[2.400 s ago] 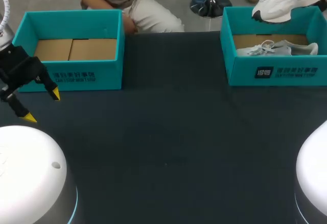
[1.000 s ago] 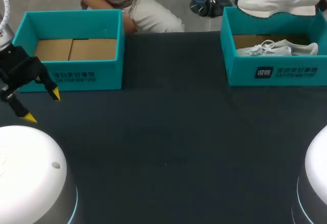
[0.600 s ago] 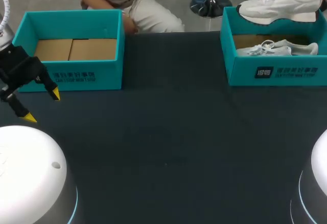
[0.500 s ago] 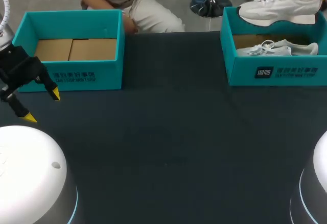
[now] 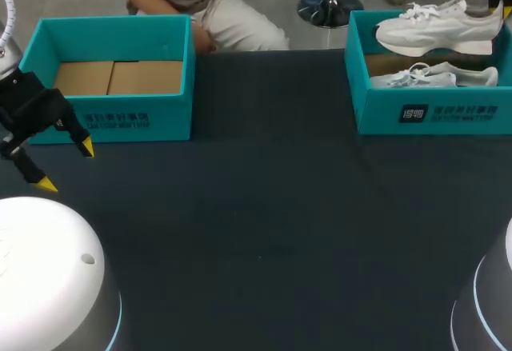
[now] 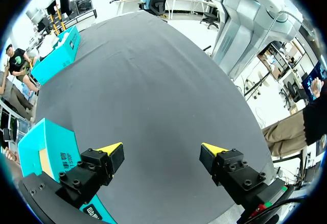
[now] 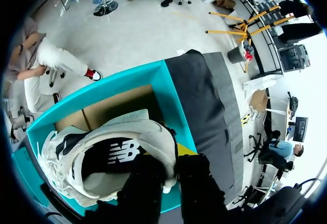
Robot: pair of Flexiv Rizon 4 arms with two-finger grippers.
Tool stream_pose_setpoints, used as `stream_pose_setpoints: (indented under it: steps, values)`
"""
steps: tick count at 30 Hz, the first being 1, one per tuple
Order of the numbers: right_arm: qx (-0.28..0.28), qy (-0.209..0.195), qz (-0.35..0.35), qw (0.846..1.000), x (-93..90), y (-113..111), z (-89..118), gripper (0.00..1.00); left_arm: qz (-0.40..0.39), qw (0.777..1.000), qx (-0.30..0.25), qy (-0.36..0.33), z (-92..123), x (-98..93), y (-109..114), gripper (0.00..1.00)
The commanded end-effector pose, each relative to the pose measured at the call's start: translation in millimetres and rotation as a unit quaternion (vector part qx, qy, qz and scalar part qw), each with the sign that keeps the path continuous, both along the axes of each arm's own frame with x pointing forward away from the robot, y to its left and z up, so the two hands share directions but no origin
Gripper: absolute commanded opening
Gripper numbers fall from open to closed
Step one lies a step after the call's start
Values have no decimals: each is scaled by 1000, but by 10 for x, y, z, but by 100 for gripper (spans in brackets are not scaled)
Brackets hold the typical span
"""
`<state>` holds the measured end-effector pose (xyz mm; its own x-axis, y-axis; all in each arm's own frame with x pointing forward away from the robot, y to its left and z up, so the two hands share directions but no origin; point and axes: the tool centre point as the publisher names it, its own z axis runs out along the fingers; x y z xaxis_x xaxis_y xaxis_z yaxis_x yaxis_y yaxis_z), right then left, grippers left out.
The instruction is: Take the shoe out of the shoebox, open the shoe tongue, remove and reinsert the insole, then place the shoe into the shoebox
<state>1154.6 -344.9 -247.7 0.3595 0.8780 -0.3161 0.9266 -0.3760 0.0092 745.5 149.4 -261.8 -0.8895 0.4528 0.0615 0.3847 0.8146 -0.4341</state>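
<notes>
A white shoe [image 5: 436, 31] hangs level above the teal shoebox [image 5: 432, 115] at the table's far right. My right gripper [image 7: 171, 168] is shut on the shoe's [image 7: 112, 157] heel collar, one finger inside and one outside. In the head view that gripper is almost cut off at the right edge. A second pale shoe [image 5: 436, 76] lies on its side inside the box. My left gripper [image 5: 66, 167] stands open and empty at the table's left edge, in front of the other box. The left wrist view shows only bare table between the left gripper [image 6: 162, 148] tips.
A second teal shoebox [image 5: 112, 119] with a bare cardboard floor stands at the far left, right beside my left gripper. The dark table [image 5: 264, 207] stretches between the two boxes. The rounded white arm bases fill the near corners.
The shoe in my right gripper went from toe-down to level and came lower over the right shoebox. My left arm has not moved.
</notes>
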Motion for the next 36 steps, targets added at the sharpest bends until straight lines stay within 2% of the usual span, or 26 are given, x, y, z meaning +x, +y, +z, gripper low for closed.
stream_pose_setpoints:
  steps: [1,18,26,36]
  values:
    - [1,-7,-1,1000,-34,-24,-95,0,0,1000,1,-1,-2,-6,4,100]
    - [0,-15,-8,1000,99,-93,-280,0,0,1000,1,-1,-2,-6,4,100]
    - [-1,-16,-18,1000,140,-56,-460,0,0,1000,1,-1,-2,-6,4,100]
    - [-6,-18,-40,999,139,-126,-642,0,0,1000,1,-1,-2,-6,4,100]
